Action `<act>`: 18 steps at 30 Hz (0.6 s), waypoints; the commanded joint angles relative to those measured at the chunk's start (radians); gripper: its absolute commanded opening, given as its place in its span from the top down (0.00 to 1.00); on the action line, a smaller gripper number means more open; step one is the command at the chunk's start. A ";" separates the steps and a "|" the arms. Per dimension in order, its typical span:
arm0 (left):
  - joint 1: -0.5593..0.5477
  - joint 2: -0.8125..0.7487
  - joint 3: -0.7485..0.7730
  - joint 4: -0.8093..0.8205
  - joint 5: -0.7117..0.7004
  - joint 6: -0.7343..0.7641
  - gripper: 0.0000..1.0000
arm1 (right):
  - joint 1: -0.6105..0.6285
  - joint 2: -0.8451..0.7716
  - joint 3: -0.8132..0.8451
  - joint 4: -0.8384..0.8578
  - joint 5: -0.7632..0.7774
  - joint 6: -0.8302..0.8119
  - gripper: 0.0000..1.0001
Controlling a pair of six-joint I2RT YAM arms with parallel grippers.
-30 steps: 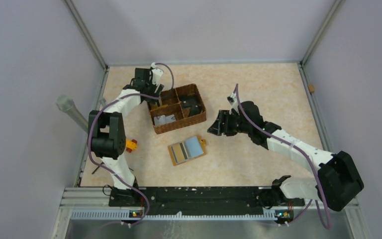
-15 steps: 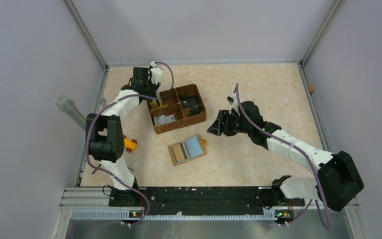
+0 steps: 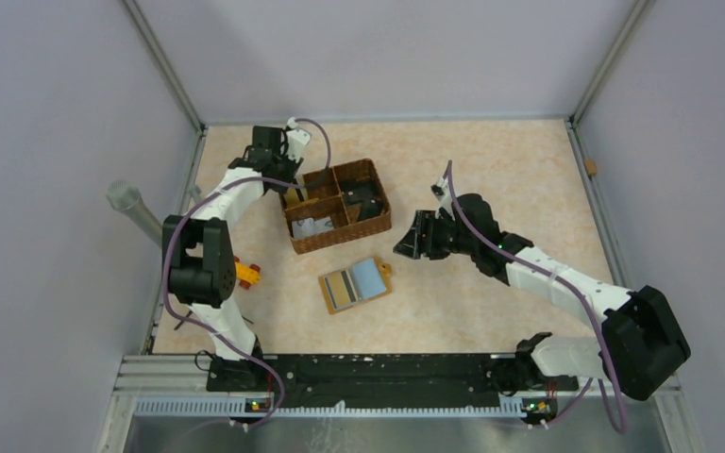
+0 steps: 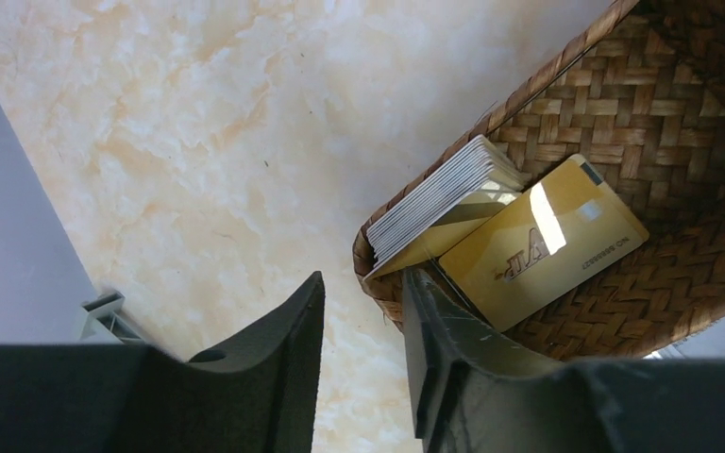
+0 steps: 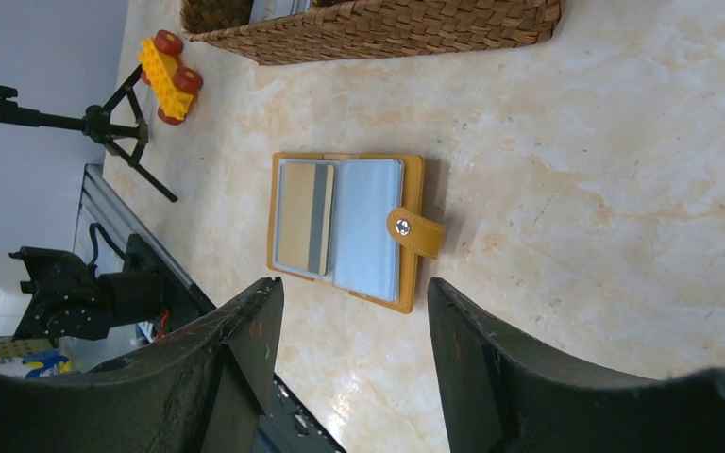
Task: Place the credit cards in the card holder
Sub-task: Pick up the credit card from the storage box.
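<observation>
A stack of grey credit cards (image 4: 439, 193) leans on edge in a corner compartment of the brown woven basket (image 4: 642, 104), with a gold card (image 4: 547, 241) propped up beside it. My left gripper (image 4: 363, 283) hangs over that corner of the basket (image 3: 335, 203). Its jaws are narrowly apart, one finger outside the wall and one inside by the gold card, with nothing between them. The orange card holder (image 5: 345, 226) lies open on the table (image 3: 354, 283), one card (image 5: 304, 219) in its left sleeve. My right gripper (image 5: 354, 288) hovers open to its right (image 3: 413, 236).
A yellow-and-red toy block (image 3: 248, 274) lies left of the card holder, near the left arm's base. Other basket compartments hold white and dark items. A tripod (image 5: 75, 118) stands on the table near its left edge. Metal frame rails border the table.
My left gripper's jaws have narrowed while it stays over the basket's back-left corner. The right arm and the card holder have not moved.
</observation>
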 commanded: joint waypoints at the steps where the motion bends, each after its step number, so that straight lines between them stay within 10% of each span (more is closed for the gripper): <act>1: 0.004 0.003 0.042 0.005 0.047 0.005 0.56 | -0.011 -0.011 -0.009 0.028 -0.006 0.008 0.41; 9: 0.002 0.078 0.095 -0.007 0.078 -0.001 0.47 | -0.011 -0.004 -0.008 0.036 -0.012 0.010 0.41; 18: -0.008 0.084 0.100 0.000 -0.018 0.002 0.63 | -0.010 -0.006 -0.010 0.037 -0.011 0.015 0.41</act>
